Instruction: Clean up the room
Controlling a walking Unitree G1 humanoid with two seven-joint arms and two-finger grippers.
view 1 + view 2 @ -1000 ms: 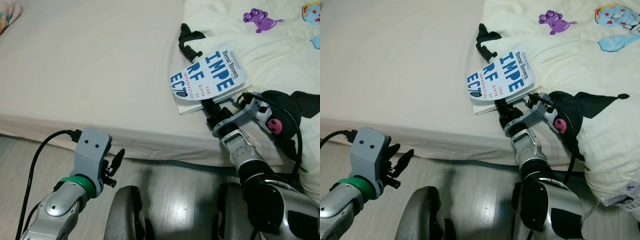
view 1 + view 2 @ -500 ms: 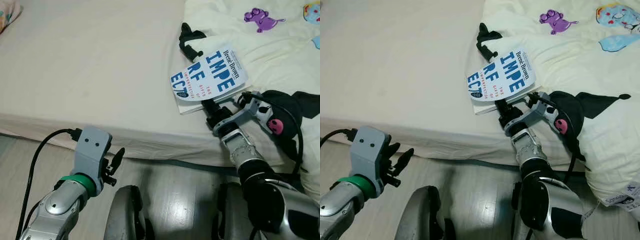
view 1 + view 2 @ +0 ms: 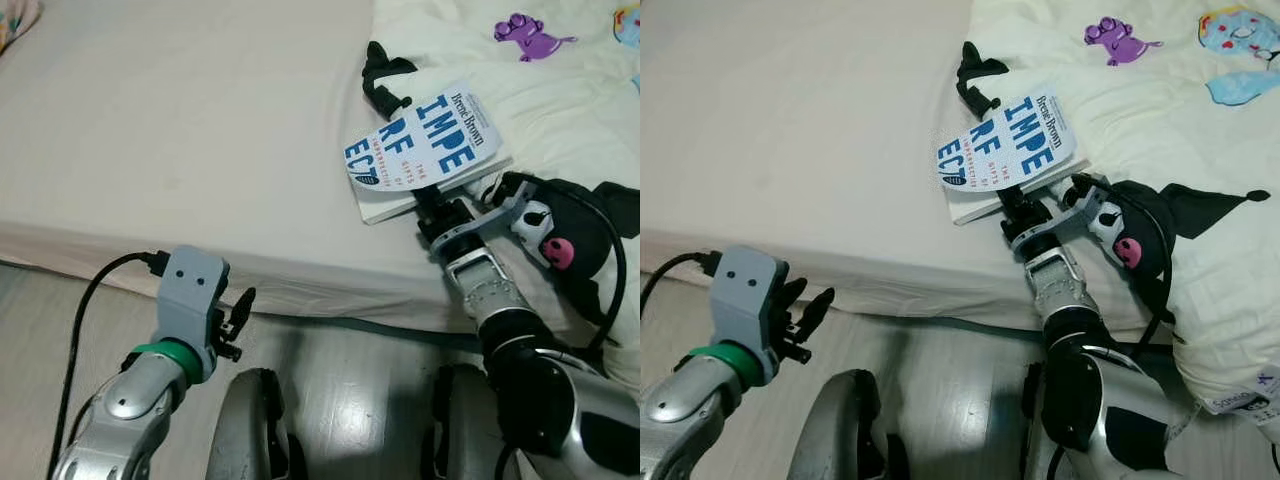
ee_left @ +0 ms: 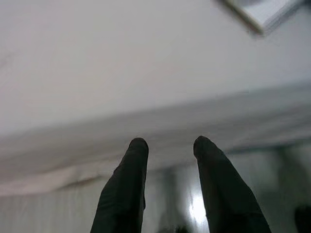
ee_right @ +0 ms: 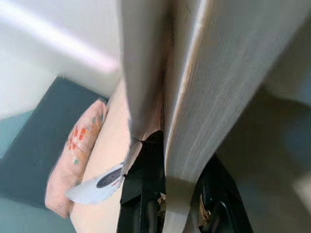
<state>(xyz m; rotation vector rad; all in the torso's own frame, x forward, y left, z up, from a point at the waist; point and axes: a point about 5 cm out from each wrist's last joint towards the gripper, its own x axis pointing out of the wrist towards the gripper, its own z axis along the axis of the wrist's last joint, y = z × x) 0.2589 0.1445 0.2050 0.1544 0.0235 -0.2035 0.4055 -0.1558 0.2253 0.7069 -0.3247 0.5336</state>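
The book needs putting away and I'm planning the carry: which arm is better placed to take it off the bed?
Right. The right tool is already shut on the book, holding its lower edge above the bed. The left tool hangs open over the floor, short of the mattress edge.

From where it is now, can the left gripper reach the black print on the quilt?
Probably not: the left gripper hangs low beside the bed edge, and the black print lies far across, behind the held book.
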